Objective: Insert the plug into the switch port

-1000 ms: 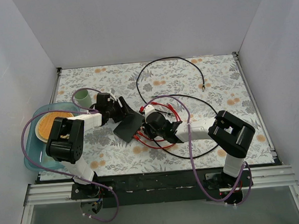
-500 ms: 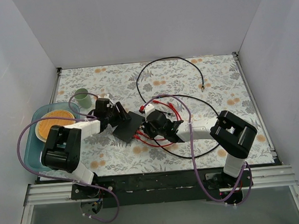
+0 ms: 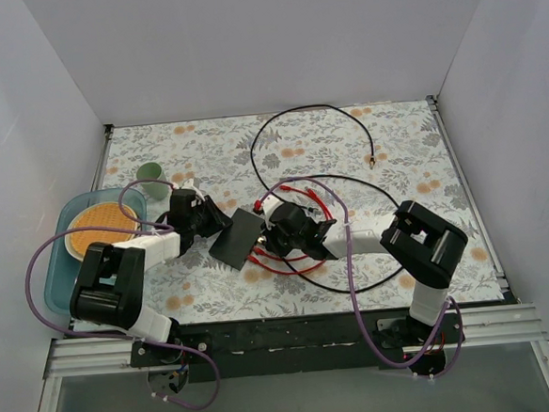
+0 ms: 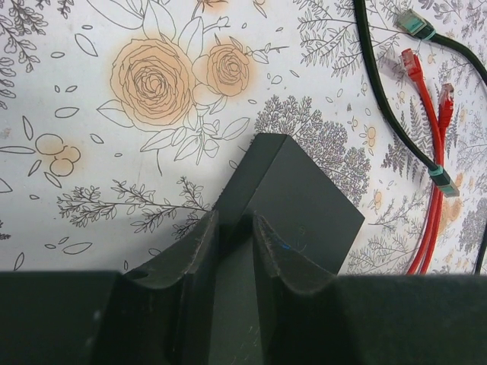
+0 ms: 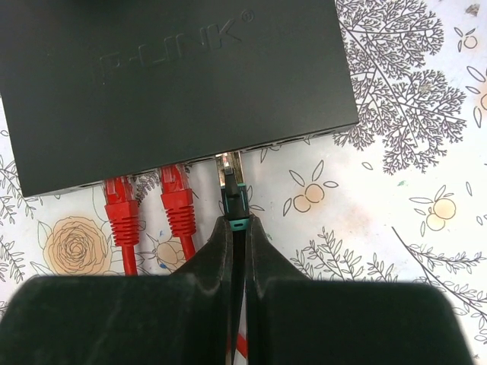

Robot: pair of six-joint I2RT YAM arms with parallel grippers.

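Switch [image 3: 238,238]: lies mid-tabletop [image 3: 393,150], ports facing the right arm. My left fingers [image 4: 194,251] are nipped onto its opposite edge, and I use them as a firm brace. Two red plugs [image 5: 122,213] occupy neighbouring ports. My right fingers [image 5: 262,255] are pinched on the plug [image 5: 233,194] at its tail, tip at the port mouth. I should advance straight and level, without twisting.

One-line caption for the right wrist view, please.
Right gripper pinches a black plug, its tip at the switch port row beside two seated red plugs.
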